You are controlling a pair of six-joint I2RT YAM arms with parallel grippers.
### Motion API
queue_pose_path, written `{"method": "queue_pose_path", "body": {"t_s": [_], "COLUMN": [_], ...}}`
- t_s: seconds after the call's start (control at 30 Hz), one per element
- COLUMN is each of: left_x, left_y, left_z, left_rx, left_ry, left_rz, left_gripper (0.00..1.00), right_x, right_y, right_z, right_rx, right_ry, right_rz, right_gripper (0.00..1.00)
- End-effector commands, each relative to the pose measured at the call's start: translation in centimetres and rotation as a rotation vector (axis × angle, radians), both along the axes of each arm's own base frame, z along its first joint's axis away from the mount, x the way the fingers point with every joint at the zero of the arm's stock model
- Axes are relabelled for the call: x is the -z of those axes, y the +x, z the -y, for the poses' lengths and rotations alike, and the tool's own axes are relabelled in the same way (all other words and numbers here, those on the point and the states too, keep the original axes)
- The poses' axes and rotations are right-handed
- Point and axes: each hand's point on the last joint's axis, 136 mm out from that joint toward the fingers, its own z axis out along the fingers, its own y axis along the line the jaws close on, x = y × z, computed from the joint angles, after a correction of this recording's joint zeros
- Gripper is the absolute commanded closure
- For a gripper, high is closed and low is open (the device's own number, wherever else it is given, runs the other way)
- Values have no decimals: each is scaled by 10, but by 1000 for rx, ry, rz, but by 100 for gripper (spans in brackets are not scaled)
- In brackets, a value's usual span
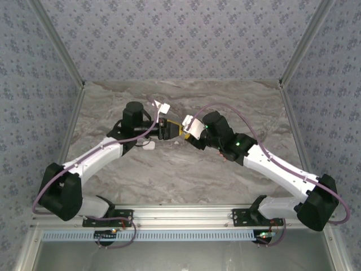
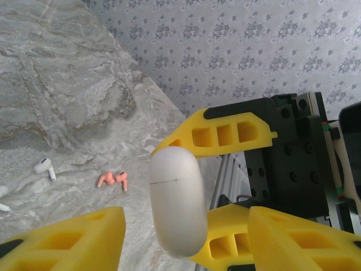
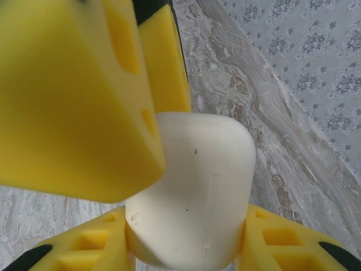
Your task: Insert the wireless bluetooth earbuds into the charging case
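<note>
The white charging case (image 2: 177, 197) is closed, its lid seam showing, and hangs above the table. My right gripper (image 3: 186, 231) is shut on it, with a yellow finger (image 3: 84, 248) pressed to each side. My left gripper (image 2: 186, 228) straddles the same case from the opposite side, jaws apart, and a gap shows between its left finger (image 2: 67, 240) and the case. In the top view both grippers meet at the table's middle (image 1: 176, 130). Two red-orange earbuds (image 2: 113, 180) and a white earbud (image 2: 45, 167) lie on the marble below.
The marble tabletop (image 1: 186, 169) is walled by patterned panels on three sides. A small white object (image 1: 148, 145) lies beside the left arm. The aluminium rail (image 1: 180, 214) with the arm bases runs along the near edge.
</note>
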Motion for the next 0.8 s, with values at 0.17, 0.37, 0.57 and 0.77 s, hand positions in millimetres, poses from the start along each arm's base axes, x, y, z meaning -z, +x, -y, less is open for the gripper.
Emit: {"method": "queue_pose_path", "body": {"t_s": [0.17,0.37,0.57,0.77], "left_x": [-16,-16,-18,-26], "left_y": [-2,-3,-6,-5], "left_z": [10,12,10,7], "left_rx": [53,69,76,55], "left_ry": [-23,-19,-5,-11], "left_rz": [44,43,64,115], "left_gripper": [55,64,76,82], "right_x": [-16,-16,-18,-25], "right_y": [-3,-2,-3,-14], "right_z": [-11,-13,-6,5], "right_rx": [-36,-31,-28,-60], "right_ry": [32,35,52,161], "right_rz": [24,15,-60,-193], "right_gripper": [60,60,52,25]}}
